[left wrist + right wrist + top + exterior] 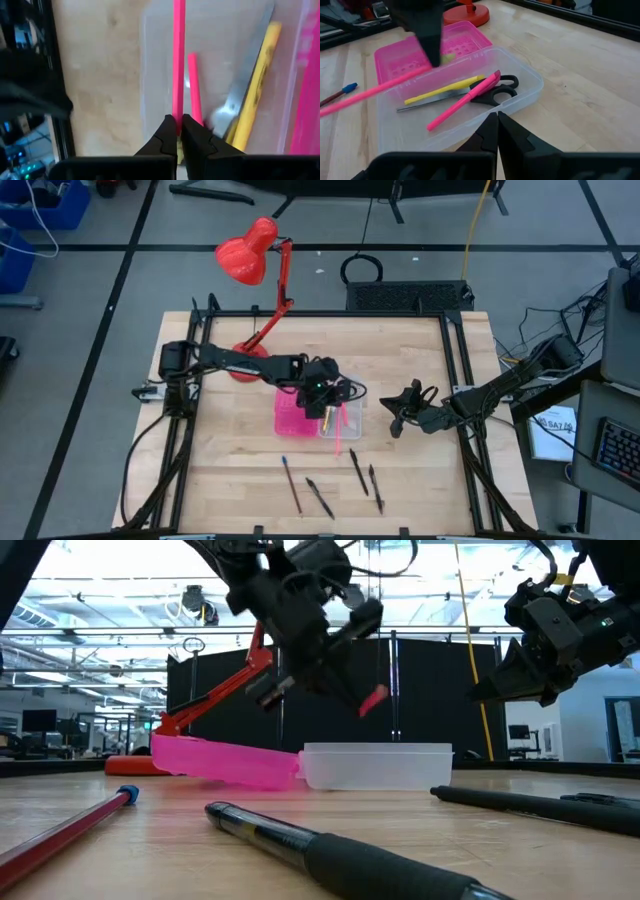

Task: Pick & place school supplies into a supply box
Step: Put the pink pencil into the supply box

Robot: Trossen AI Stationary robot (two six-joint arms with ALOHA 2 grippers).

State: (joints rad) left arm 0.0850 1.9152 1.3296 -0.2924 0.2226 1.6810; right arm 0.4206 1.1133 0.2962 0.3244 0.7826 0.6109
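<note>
My left gripper (325,400) hovers over the clear supply box (341,423), shut on a pink pencil (178,60) whose free end points toward the table's near edge (338,446). Inside the box lie a yellow pencil (445,87), black-handled scissors (495,90) and a pink pen (465,100). My right gripper (398,413) is shut on nothing, in the air right of the box. A blue-tipped pencil (290,485) and three dark pens (320,498) (358,470) (376,488) lie flat on the table near its near edge. My left gripper pinches the pink pencil near its one end (178,112) between the two fingers (167,135), coming from above. The pencil runs on past the fingertips and slants out over the box's near wall (370,92). It is lifted clear of the box and the table.
A bright pink perforated tray (292,418) lies against the box's left side. A red desk lamp (250,255) stands on its base (245,350) at the far left, its arm reaching over the table's far edge. Bare wood shows to the left and right of the pens.
</note>
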